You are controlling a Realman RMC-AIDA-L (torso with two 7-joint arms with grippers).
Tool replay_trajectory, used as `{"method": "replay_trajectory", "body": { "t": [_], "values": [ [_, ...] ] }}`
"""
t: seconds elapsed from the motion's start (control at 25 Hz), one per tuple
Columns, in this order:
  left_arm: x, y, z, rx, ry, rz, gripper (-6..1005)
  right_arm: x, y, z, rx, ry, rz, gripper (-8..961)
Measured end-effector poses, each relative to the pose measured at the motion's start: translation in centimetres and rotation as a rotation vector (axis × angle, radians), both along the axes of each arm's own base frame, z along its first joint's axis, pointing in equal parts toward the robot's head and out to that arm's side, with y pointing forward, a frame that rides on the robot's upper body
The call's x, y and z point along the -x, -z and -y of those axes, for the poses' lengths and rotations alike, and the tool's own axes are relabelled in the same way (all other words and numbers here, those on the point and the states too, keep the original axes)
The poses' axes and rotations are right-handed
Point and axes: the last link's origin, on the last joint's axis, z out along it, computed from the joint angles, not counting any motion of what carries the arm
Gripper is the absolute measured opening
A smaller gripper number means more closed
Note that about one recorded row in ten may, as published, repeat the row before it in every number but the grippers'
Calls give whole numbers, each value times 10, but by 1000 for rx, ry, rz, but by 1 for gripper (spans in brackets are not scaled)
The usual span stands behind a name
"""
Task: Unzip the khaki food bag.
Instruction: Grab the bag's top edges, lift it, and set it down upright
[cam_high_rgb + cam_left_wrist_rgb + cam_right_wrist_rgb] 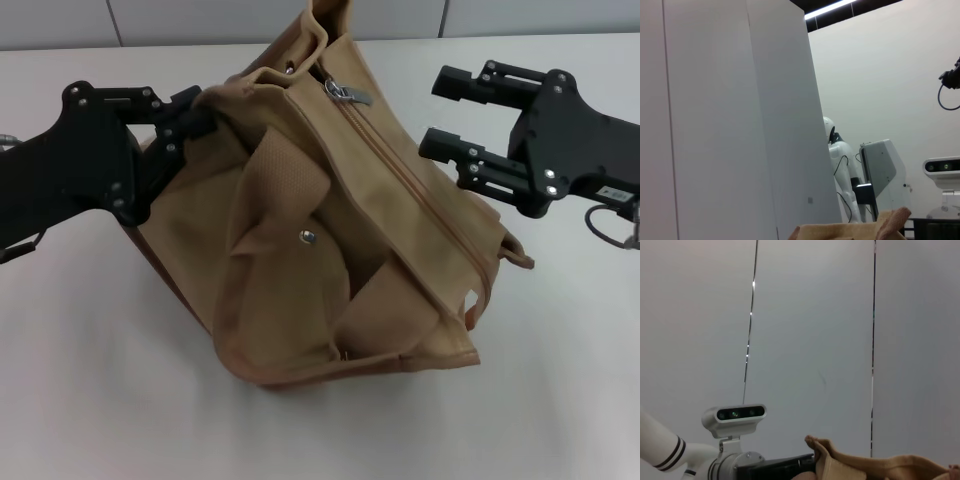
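Khaki food bag (340,210) between tools — left tool (195,118) pinching its edge, right tool (440,115) apart

khaki food bag (330,215): 1 | hands: 2 — left hand (200,115), right hand (437,112) | table (90,380): 1

You have the khaki food bag (340,220) mid-surface (90,380), slumped | zipper pull (347,93) at its far end | left gripper (190,118) touching the bag's left upper edge | right gripper (440,115) just right of the bag, fingers (462,150) apart, clear of it
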Motion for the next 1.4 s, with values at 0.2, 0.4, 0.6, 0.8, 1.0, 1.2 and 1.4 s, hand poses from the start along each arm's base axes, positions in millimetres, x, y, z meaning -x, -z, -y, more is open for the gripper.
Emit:
{"method": "replay_trajectory", "body": {
  "t": [0.2, 0.4, 0.6, 0.8, 1.0, 1.2, 1.4],
  "values": [
    [-1, 2, 1, 12, 6, -4, 64, 5, 3, -9, -40, 0, -7, 548],
    [-2, 3, 1, 14, 9, -6, 64, 13, 7, -18, -44, -13, 25, 545],
    [-2, 3, 1, 18, 12, -7, 64, 20, 18, -20, -3, -57, 87, 508],
    [-3, 5, 2, 28, 20, -10, 64, 25, 24, -25, 6, -67, 129, 463],
    [-5, 8, 3, 48, 36, -17, 64, 27, 27, -29, 0, -63, 145, 436],
    [-7, 9, 2, 50, 45, -19, 64, 27, 28, -33, -12, -52, 153, 435],
    [-9, 9, 1, 52, 55, -19, 64, 28, 35, -34, 8, -52, 187, 435]
  ]
}}
